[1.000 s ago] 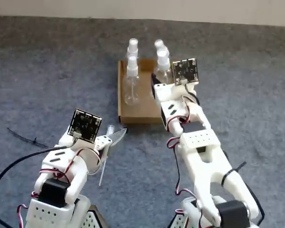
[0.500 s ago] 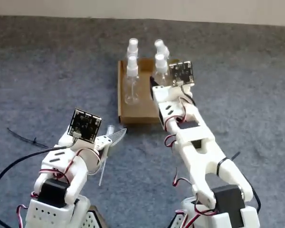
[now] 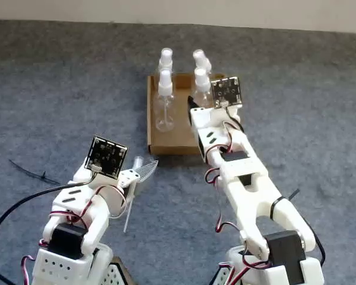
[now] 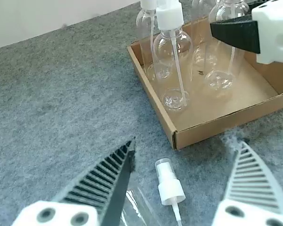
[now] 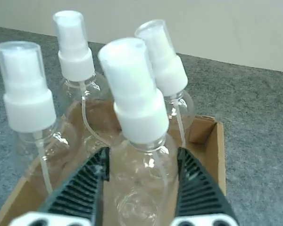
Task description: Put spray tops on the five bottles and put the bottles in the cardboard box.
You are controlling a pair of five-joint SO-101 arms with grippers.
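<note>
Four capped bottles [image 3: 164, 89] stood in the box [image 3: 172, 141], so we judged the task mostly done. The right tool [image 5: 142, 156] was closed against the fourth bottle [image 5: 132, 108], inside the box's right wall. The left tool [image 4: 187, 143] gaped wide over a loose spray top [image 4: 169, 184] on the surface [image 3: 59, 89] just outside the box's near wall. A clear shape [image 4: 139, 210] beside it was perhaps the fifth bottle. The box's near half lay bare, leaving room past the low walls.

Four capped bottles [image 3: 164, 98] stand in the cardboard box [image 3: 166, 142]; a loose spray top [image 3: 136, 161] lies outside it.
</note>
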